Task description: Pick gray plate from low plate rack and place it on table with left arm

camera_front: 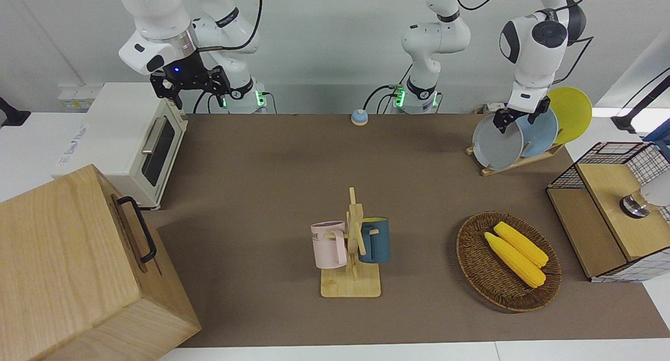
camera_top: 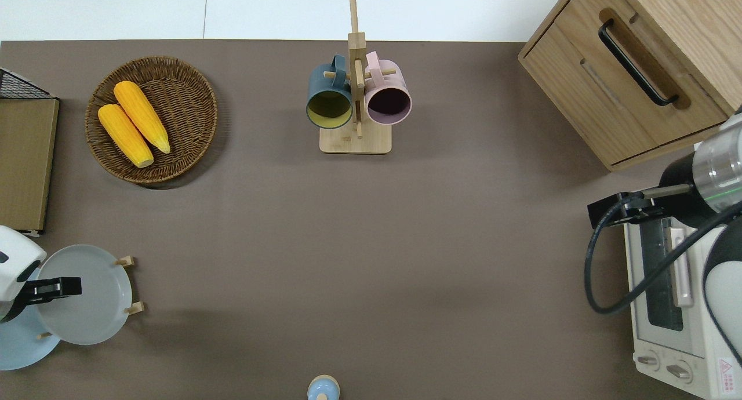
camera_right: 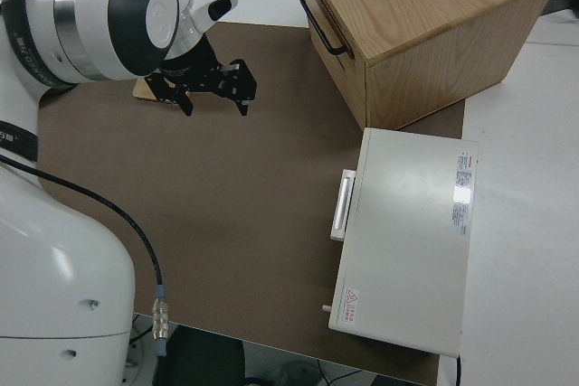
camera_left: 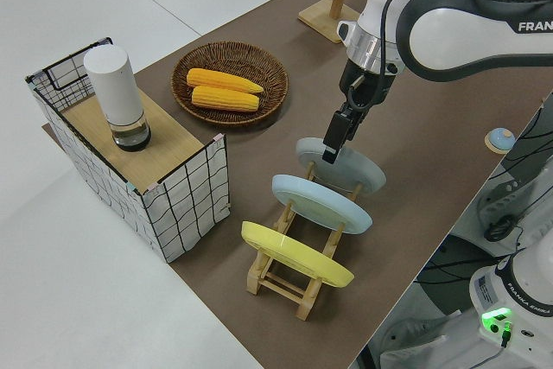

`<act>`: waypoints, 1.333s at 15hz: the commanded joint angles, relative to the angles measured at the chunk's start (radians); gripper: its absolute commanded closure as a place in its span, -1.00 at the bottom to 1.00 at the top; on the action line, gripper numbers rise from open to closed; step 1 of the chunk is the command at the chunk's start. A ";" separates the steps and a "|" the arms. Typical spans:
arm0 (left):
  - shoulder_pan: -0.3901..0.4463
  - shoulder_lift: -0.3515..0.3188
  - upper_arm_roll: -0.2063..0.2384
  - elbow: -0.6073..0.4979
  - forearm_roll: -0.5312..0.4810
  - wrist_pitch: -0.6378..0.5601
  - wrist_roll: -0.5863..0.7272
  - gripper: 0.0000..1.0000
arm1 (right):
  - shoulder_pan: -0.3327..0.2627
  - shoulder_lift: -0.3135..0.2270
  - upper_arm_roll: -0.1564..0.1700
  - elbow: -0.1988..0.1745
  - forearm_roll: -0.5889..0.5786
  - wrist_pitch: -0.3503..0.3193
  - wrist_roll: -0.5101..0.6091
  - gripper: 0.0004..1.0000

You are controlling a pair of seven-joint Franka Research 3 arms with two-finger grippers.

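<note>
The gray plate (camera_front: pixel 497 144) leans in the low plate rack (camera_front: pixel 515 165) at the left arm's end of the table (camera_front: pixel 272 183), in the slot toward the table's middle. It also shows in the overhead view (camera_top: pixel 93 298) and the left side view (camera_left: pixel 350 162). A sky-blue plate (camera_front: pixel 542 131) and a yellow plate (camera_front: pixel 573 112) stand in the other slots. My left gripper (camera_front: pixel 517 119) points down at the gray plate's upper rim, fingers apart. The left side view shows its tips (camera_left: pixel 330 151) at the rim. The right arm is parked, gripper (camera_right: pixel 213 88) open.
A mug tree with two cups (camera_front: pixel 352 246) stands mid-table, farther from the robots. A wicker basket with corn (camera_front: pixel 507 261) and a wire-sided box (camera_front: pixel 612 209) lie near the rack. A toaster oven (camera_front: pixel 131 141), a wooden cabinet (camera_front: pixel 78 267) and a small blue bell (camera_front: pixel 359 117) are also here.
</note>
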 commanded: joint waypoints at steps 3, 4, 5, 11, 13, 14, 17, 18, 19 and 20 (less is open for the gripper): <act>0.010 0.010 -0.006 -0.035 0.029 0.048 -0.062 0.06 | -0.024 -0.002 0.020 0.006 -0.006 -0.011 0.012 -0.97; 0.007 0.011 -0.006 -0.038 0.049 0.051 -0.071 0.31 | -0.024 -0.002 0.020 0.006 -0.006 -0.011 0.012 -0.97; 0.007 0.011 -0.006 -0.040 0.061 0.052 -0.074 0.52 | -0.024 -0.004 0.020 0.007 -0.006 -0.011 0.012 -0.97; 0.006 0.008 -0.006 -0.031 0.064 0.042 -0.074 0.81 | -0.024 -0.002 0.021 0.006 -0.006 -0.011 0.012 -0.97; 0.004 0.004 -0.007 -0.017 0.063 0.020 -0.071 0.81 | -0.024 -0.002 0.020 0.006 -0.006 -0.011 0.012 -0.97; -0.001 0.002 -0.007 -0.003 0.063 -0.002 -0.066 0.81 | -0.024 -0.002 0.020 0.007 -0.006 -0.011 0.012 -0.97; -0.010 0.002 -0.018 0.086 0.052 -0.117 -0.057 0.81 | -0.024 -0.002 0.020 0.007 -0.006 -0.011 0.012 -0.97; -0.010 0.002 -0.022 0.107 0.051 -0.138 -0.057 0.81 | -0.024 -0.002 0.021 0.007 -0.006 -0.011 0.012 -0.97; -0.011 0.001 -0.024 0.125 0.037 -0.153 -0.056 0.81 | -0.024 -0.002 0.021 0.006 -0.006 -0.011 0.012 -0.97; -0.013 0.001 -0.024 0.148 0.006 -0.180 -0.056 0.81 | -0.024 -0.002 0.021 0.007 -0.006 -0.011 0.012 -0.97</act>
